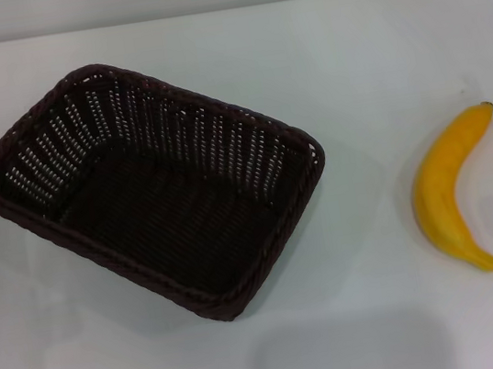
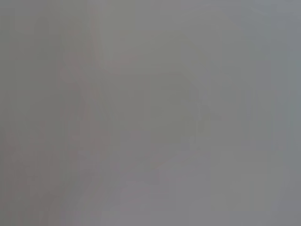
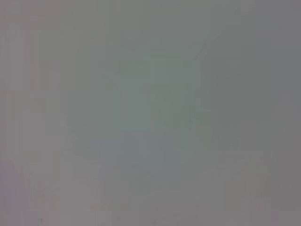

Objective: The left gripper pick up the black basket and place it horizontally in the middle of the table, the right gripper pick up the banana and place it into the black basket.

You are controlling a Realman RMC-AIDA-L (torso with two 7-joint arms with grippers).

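- Nothing looks done yet: the black basket [image 1: 151, 194] sits empty and skewed on the left half of the bench [image 1: 339, 59], not yet set level at the middle.
- The banana [image 1: 452, 189] lies on the right side, well apart from the basket.
- Neither end effector appears in any view, so their position relative to the basket or banana cannot be told; both are open and empty.

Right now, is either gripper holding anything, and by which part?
Nothing is held. The black basket sits skewed on the table, the banana lies apart to its right, and neither gripper appears in any view.
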